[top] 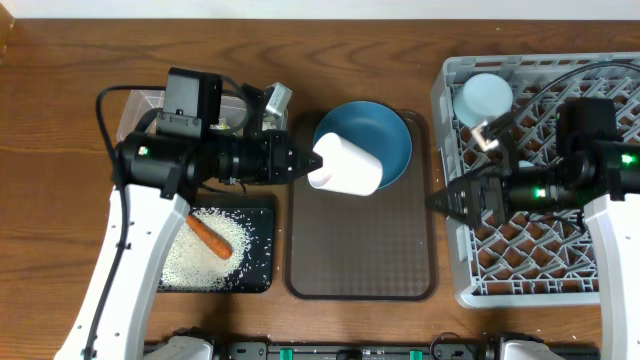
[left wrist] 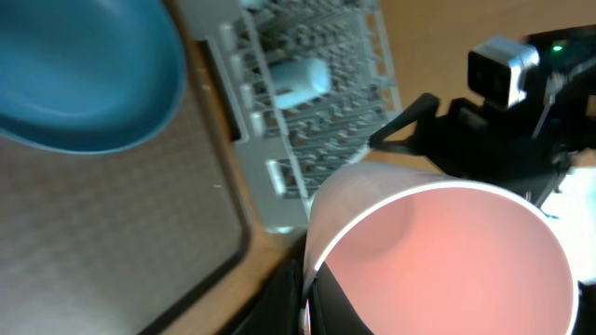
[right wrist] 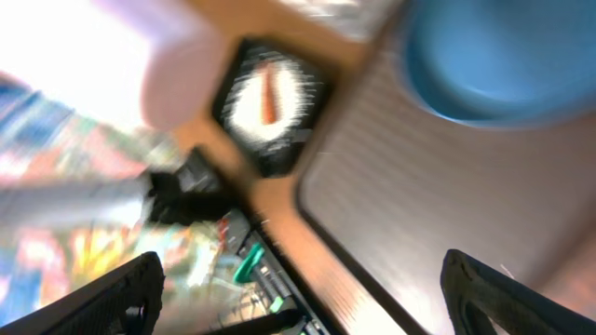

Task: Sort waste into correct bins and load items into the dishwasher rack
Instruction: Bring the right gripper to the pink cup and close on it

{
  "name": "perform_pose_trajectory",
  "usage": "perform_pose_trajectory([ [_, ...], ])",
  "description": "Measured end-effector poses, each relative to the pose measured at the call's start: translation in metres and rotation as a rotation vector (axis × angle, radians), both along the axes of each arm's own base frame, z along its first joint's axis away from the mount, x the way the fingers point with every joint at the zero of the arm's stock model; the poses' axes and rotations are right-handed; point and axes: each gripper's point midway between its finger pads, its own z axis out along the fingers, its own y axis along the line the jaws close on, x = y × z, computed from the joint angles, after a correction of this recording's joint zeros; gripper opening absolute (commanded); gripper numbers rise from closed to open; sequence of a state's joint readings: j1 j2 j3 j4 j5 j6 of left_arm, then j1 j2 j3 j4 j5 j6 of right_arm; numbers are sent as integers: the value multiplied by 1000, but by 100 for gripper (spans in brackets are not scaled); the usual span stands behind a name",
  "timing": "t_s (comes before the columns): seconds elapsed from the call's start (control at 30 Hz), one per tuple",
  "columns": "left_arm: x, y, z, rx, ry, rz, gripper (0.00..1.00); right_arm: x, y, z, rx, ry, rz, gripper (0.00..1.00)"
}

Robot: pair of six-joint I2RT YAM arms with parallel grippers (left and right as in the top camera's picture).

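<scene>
My left gripper (top: 314,161) is shut on the rim of the small white cup (top: 347,166) and holds it on its side above the brown serving tray, in front of the dark-blue plate (top: 372,133). The left wrist view looks into the cup's pink inside (left wrist: 447,265), with the jaws (left wrist: 307,300) clamped on its rim. My right gripper (top: 438,201) is open and empty at the left edge of the grey dishwasher rack (top: 600,285), pointing towards the cup. Its fingers (right wrist: 303,268) spread wide in the blurred right wrist view. A light-blue cup (top: 483,97) lies in the rack's far left corner.
The black tray (top: 262,278) holds white rice (top: 190,255) and the carrot piece (top: 211,237). The clear tub (top: 142,102) stands behind the left arm. The brown serving tray (top: 360,250) lies between the two arms.
</scene>
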State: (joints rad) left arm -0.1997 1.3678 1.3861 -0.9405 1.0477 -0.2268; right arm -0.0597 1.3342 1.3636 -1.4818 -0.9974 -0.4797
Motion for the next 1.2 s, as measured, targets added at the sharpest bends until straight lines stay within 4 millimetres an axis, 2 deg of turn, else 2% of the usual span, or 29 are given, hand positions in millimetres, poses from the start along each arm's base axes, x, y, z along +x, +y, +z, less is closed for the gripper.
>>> perform_pose_trajectory([
  [0.2,-11,-20,7,-145,61,-136,6,-15,26,18,102,-202,206,96],
  [0.5,-25,-39,10,-208,97,-235,7,-36,58,30,189,-362,407,94],
  [0.6,-29,-43,11,-214,89,-257,7,-38,64,34,214,-404,441,87],
  [0.7,-33,-46,12,-220,88,-275,7,-38,68,38,234,-437,456,73],
  [0.83,-36,-47,14,-232,90,-287,7,-37,68,39,241,-455,459,66],
  [1.0,-38,-47,14,-236,100,-290,7,-36,69,41,254,-466,459,70],
  [1.2,-40,-46,14,-236,106,-295,7,-35,71,47,284,-488,459,69],
])
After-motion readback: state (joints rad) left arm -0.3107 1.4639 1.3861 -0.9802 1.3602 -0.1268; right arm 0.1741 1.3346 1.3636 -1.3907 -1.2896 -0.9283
